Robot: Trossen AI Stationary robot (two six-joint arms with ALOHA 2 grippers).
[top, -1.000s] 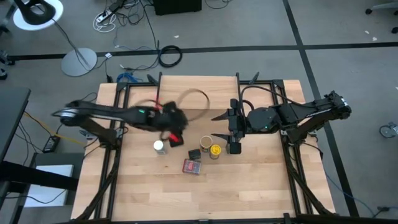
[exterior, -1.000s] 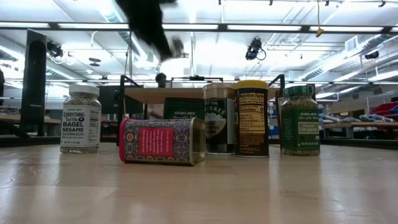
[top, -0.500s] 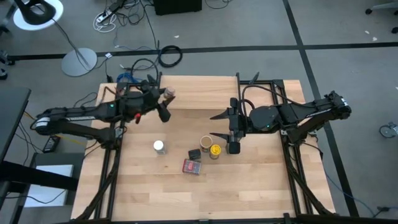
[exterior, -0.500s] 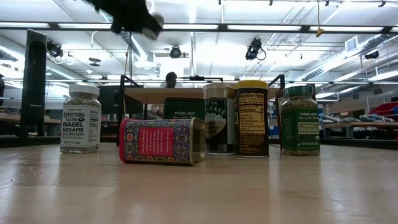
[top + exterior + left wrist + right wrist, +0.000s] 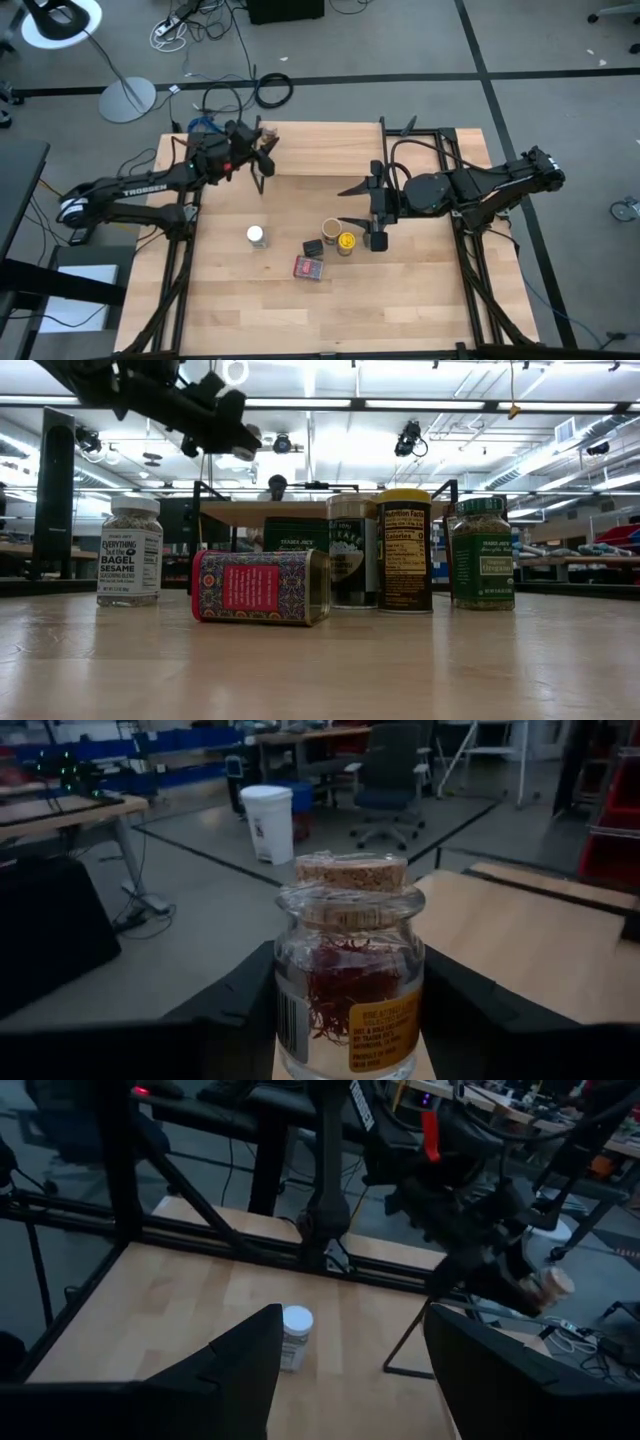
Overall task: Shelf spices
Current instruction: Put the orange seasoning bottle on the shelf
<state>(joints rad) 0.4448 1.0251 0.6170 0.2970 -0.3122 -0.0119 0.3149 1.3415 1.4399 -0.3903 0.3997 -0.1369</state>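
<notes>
Cork-stoppered saffron jar (image 5: 350, 970) sits clamped in my left tool (image 5: 262, 152) above the shelf (image 5: 300, 150) at the bench's far edge; placing step, lowering upright is next, while my right tool (image 5: 352, 203) waits open.

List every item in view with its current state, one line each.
Left end effector: shut on the cork-topped jar, over the shelf's left end.
Cork-topped jar: upright, corked, held.
Right end effector: open, empty, hovering over the table.
Red tin: lying on its side.
White-lidded jar: upright, lidded.
Yellow-lidded jar: upright, lidded.
Green jar: upright, lidded.
Shelf: standing.
</notes>
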